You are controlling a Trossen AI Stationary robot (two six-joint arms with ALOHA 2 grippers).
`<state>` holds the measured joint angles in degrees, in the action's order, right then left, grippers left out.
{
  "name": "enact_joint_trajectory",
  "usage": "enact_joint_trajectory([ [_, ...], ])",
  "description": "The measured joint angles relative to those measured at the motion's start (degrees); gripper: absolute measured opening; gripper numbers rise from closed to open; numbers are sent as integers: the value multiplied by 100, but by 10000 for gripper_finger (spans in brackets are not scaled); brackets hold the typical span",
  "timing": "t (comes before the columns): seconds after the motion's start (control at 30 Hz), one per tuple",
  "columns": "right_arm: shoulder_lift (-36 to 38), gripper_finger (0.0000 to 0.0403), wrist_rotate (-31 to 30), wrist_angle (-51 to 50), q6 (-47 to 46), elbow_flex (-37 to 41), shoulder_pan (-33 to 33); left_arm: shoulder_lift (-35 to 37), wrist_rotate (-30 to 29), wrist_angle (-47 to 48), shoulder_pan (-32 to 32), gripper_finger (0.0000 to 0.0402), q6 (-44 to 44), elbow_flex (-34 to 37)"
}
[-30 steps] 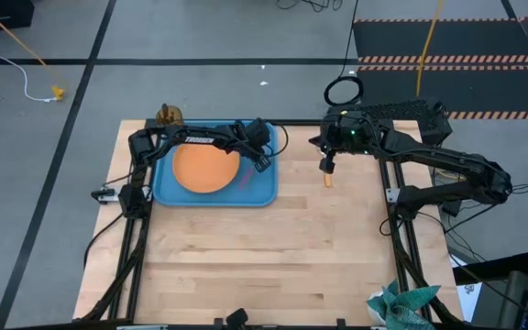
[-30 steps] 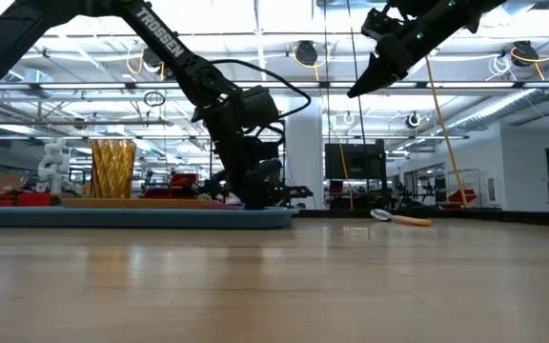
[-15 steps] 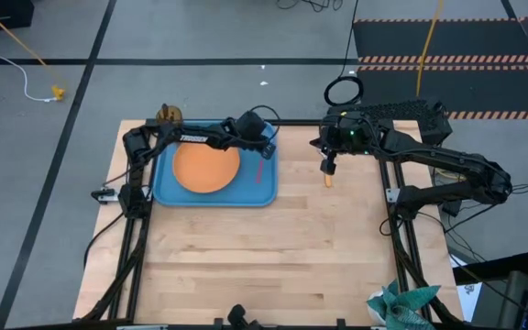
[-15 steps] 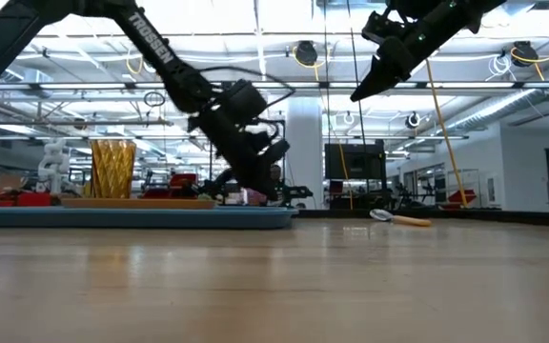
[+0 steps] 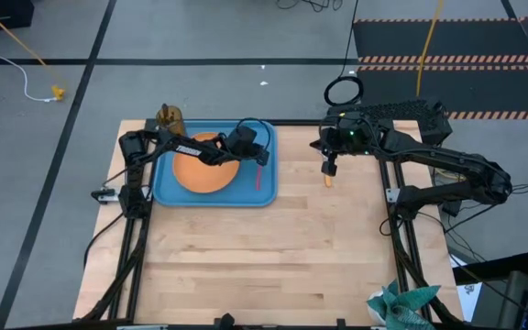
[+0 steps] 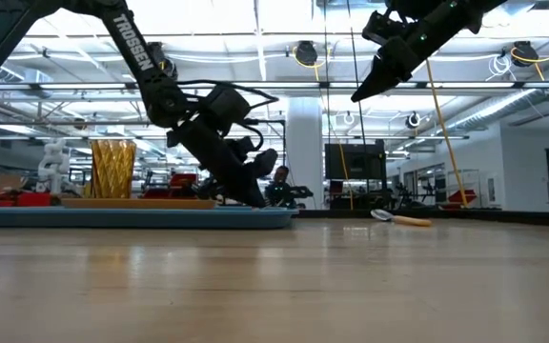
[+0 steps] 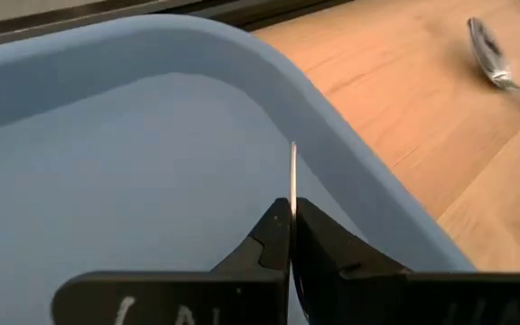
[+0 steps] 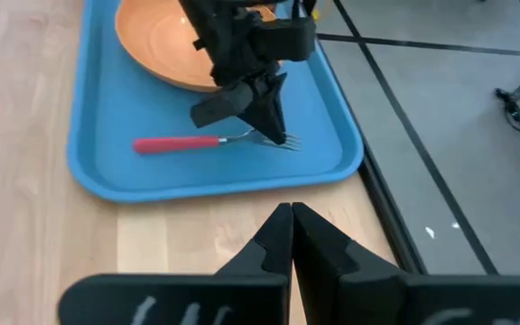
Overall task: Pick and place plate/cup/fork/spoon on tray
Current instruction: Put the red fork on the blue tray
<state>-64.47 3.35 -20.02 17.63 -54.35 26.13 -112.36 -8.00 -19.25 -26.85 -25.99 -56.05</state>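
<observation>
The light-blue tray [image 5: 165, 188] lies at the table's far left. The orange plate [image 5: 200, 170] sits flat in it. The red-handled fork [image 8: 174, 144] is turned up on its edge in the tray, right of the plate. My left gripper [image 8: 276, 135] is shut and slants down, its tips at the fork's tines [image 8: 289, 142]. The amber cup [image 5: 169, 115] stands upright at the tray's far-left corner; I cannot tell whether it is on the tray. The orange-handled spoon [image 5: 328, 180] lies on the bare table right of the tray. My right gripper [image 5: 328, 168] is shut and hangs high above the spoon. My left gripper's shut fingertips [image 8: 273, 126] come slanting from above and from the table's left, and stand right at the fork's tines. The fork is between them. The fork stands on its edge in the tray.
The near half of the wooden table [image 5: 264, 257] is bare. A green-and-white cloth [image 5: 401, 304] lies at the near right corner. The tray's raised right rim [image 7: 332, 117] stands between the fork and the spoon [image 7: 490, 50].
My left arm has tipped from nearly upright to a slant. Its wrist has swung toward the table's left, over the plate, while the fingertips stayed near the tray's right side. The fork is on its edge in the tray. My right arm has kept still.
</observation>
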Motion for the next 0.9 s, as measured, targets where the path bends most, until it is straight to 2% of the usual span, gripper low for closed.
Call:
enact_joint_trajectory([
  [0.3, 0, 0, -6, 44, -136, 0, 0, 0, -440, 371, 35, 74, 185, -2],
  [0.53, 0, 0, -6, 38, -195, 0, 0, 90, -494, 493, 40, 111, 391, -2],
  [0.9, 0, 0, -6, 42, -175, 0, 0, 1358, -721, 748, 513, 117, 1230, -9],
])
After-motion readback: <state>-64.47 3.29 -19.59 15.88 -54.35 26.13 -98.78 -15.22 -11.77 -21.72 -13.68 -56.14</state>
